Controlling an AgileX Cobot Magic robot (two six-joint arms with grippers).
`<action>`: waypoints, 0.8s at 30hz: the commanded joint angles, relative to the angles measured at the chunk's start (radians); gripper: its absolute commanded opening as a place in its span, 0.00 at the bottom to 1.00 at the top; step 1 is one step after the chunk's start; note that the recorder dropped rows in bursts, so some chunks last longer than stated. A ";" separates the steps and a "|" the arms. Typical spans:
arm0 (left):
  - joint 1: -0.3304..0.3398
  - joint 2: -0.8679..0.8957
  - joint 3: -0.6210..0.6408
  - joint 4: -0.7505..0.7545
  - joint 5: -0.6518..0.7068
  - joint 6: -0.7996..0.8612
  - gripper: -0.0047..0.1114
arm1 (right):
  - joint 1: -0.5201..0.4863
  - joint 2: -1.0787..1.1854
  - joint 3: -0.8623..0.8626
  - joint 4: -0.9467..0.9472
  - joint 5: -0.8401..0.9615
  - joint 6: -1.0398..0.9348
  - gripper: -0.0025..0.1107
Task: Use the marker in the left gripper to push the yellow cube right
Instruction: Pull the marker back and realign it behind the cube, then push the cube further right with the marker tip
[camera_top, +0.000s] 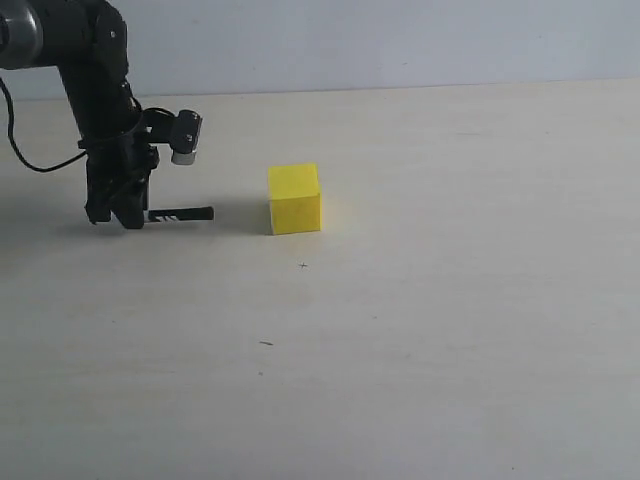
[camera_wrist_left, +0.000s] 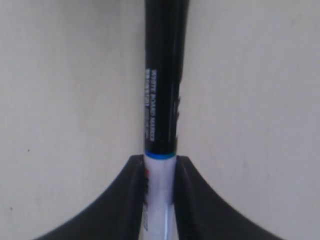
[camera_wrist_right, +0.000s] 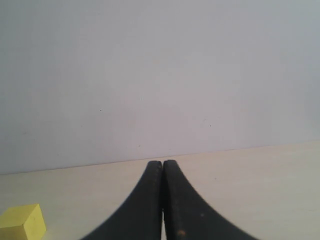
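Exterior: left gripper (camera_top: 118, 220), left-centre of frame, clamped on marker (camera_top: 185, 214) held level, tip aimed at yellow cube (camera_top: 294, 199) mid-frame, gap between; set for rightward shove.
Left wrist: fingers (camera_wrist_left: 115, 200) pinch white barrel, black half protrudes as pusher.
Right wrist: right gripper (camera_wrist_right: 163, 165) tips together, empty, idle.

Bright, even, diffuse light; faint soft shadow left of yellow cube (camera_top: 294, 198); marker (camera_wrist_left: 161, 100) close-up slightly blurred.

Black fingers (camera_wrist_left: 120, 200) of the left gripper (camera_wrist_left: 160, 165) clamp the white barrel of the marker (camera_wrist_left: 162, 100) just behind a thin blue ring (camera_wrist_left: 160, 155). Its black half, bearing small white print, extends out over a pale tabletop (camera_wrist_left: 65, 100).
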 joint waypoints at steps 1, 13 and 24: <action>-0.011 -0.005 0.018 -0.010 -0.025 0.022 0.04 | -0.003 -0.005 0.005 -0.003 -0.009 -0.008 0.02; -0.079 -0.007 -0.043 0.009 -0.035 -0.079 0.04 | -0.003 -0.005 0.005 -0.005 -0.009 -0.008 0.02; -0.205 -0.007 -0.114 -0.006 -0.052 -0.106 0.04 | -0.003 -0.005 0.005 -0.001 -0.009 -0.008 0.02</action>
